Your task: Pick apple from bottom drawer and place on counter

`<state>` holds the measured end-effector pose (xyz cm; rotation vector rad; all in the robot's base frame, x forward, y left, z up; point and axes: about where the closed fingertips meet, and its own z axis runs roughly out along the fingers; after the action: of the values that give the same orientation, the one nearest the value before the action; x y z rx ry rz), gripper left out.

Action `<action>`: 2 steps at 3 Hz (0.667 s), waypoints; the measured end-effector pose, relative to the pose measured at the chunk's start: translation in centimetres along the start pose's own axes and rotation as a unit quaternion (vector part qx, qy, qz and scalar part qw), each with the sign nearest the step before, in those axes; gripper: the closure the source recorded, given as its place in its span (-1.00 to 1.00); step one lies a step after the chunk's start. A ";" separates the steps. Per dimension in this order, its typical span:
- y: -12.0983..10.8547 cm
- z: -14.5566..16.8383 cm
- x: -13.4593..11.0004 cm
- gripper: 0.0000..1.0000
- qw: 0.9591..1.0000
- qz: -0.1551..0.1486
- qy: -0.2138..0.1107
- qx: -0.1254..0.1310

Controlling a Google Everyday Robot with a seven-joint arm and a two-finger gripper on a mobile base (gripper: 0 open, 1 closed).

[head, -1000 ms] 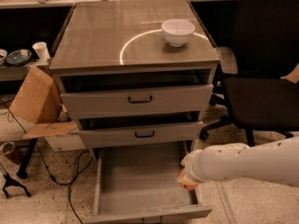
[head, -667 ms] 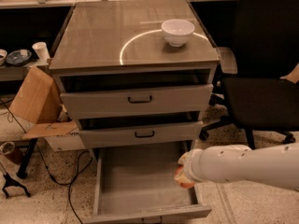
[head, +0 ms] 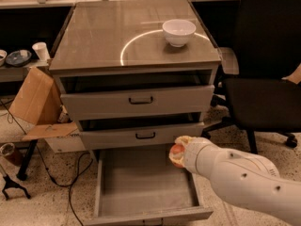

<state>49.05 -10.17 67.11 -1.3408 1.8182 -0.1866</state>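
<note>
Above the right rear of the open bottom drawer (head: 136,185), in the single camera view: claw (head: 178,151) at the tip of a white robot arm (head: 244,178) reaching in from the lower right. Pinched around the apple (head: 177,150), with pale fingertips (head: 182,140) showing above and below the small reddish fruit. Apparently lifted clear of the plain grey drawer floor, close under the front of the middle drawer (head: 143,135). Nothing else visible inside the bottom drawer.

Higher up, top drawer (head: 136,101) slightly ajar. Above that, glossy grey-brown tabletop (head: 94,36) with a curved ring of reflected light and a white bowl (head: 178,32) toward its right side. To the right, a black office chair (head: 268,79); to the left, a cardboard box (head: 35,98) on the floor.

Progress, as a judgement: reach and grasp seemingly done, with the fruit in the grip. Left to do: raising it out past the two drawer fronts, carrying it up over the cabinet edge, setting it down on the tabletop away from the bowl, letting go.
</note>
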 end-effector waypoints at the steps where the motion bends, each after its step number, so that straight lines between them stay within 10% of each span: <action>1: -3.3 -5.2 -0.9 1.00 0.995 0.007 -0.036 0.097; 2: -7.6 -10.8 -1.8 1.00 0.977 0.012 -0.080 0.195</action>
<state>47.09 -15.60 79.18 -1.0250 1.5642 -0.3892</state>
